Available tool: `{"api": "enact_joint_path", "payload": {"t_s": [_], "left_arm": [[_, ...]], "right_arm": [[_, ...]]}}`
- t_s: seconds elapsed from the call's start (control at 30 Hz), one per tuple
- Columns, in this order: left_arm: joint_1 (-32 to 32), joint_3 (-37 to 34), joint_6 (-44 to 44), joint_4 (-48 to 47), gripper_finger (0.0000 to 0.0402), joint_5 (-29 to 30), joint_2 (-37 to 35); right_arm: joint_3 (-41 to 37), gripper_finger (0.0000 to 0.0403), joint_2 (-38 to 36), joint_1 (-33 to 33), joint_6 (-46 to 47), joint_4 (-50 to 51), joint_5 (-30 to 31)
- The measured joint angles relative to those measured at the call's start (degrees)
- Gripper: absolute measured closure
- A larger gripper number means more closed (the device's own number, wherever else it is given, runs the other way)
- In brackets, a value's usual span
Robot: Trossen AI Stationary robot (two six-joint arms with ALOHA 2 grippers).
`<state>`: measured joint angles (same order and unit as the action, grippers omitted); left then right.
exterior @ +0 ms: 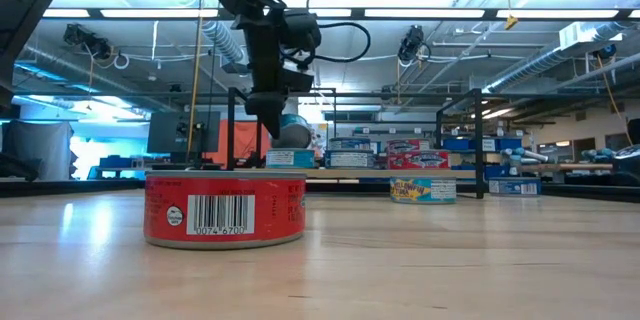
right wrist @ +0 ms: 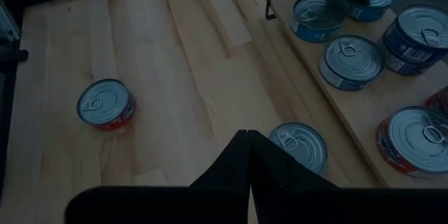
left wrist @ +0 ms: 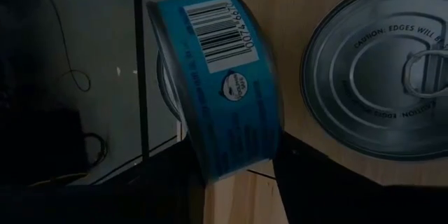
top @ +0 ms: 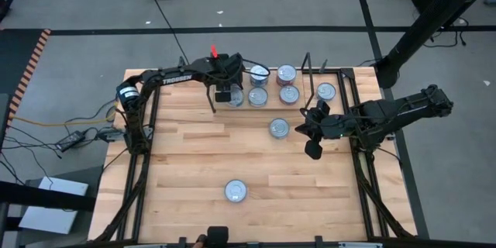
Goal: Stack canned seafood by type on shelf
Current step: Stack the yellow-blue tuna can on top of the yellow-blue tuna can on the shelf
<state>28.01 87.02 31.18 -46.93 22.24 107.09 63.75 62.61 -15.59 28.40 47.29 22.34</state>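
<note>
A teal-labelled tin (left wrist: 217,84) sits between the two dark fingers of the left tool (top: 225,93), turned on its edge so the barcode on its side label faces the wrist camera. The fingers press on its flat faces, clamped on it. In the low view this tin (exterior: 291,132) leans against the top of another tin on the shelf (top: 341,77), at the shelf's left end beside a black wire upright (top: 213,97). Another tin's silver lid (left wrist: 381,70) lies flat on the wood just beside the held one.

On the shelf, other tins stand in a group: blue ones (top: 259,95) next to the left tool, red ones (top: 288,93) to their right; one more (top: 326,91) stands on the bench, just past the right upright (top: 307,66).

Out on the bench (top: 194,163), a tin with a blue-green label (top: 279,128) lies just in front of the shelf, and a red tin (top: 235,191) lies well apart near the front edge.

The right tool (top: 314,136) hovers above the bench near the blue-green tin, its fingers pressed together and holding nothing.
</note>
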Motion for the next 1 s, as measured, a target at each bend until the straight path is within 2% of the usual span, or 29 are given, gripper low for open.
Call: {"api": "enact_joint_path", "payload": {"t_s": [0.17,0.53,0.8,1.0], "left_arm": [[-0.05,-0.03,0.06,0.22,0.0265,0.94,0.0],[-0.31,-0.31,0.39,5.08,0.0267,14.86,0.33],[-0.35,-0.24,3.28,6.34,0.0225,12.24,0.28],[-0.35,-0.24,3.3,6.19,0.0217,11.93,0.24]], "right_arm": [[0.0,0.0391,0.0,0.0,-0.02,0.0,-0.01],[0.0,0.0391,0.0,0.0,-0.07,0.0,-0.01],[0.0,0.0391,0.0,-0.02,-0.09,0.0,-0.01],[0.0,0.0391,0.0,-0.01,-0.09,0.0,-0.01]]}}
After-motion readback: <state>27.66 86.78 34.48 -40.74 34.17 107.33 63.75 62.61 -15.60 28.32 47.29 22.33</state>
